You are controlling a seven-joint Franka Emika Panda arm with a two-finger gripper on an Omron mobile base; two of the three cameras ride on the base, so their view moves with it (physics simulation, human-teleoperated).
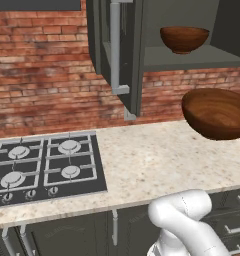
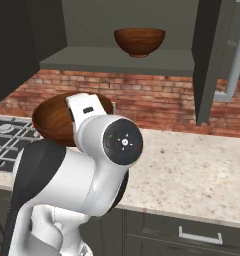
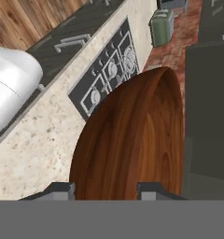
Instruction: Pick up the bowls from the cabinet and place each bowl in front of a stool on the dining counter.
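- The surface (image 1: 157,160), beige speckled stone beside a black hob (image 1: 42,167), is seen below the open cabinet (image 2: 117,60), its door swung aside so the shelf can be reached.
- One bowl (image 1: 217,114) is held in the air above the surface, clear of the shelf, apparently for carrying to the dining counter.
- A second bowl (image 1: 184,39) is left upright on the cabinet shelf.
- The tool (image 3: 104,189) is seen partly closed on the carried bowl's rim.
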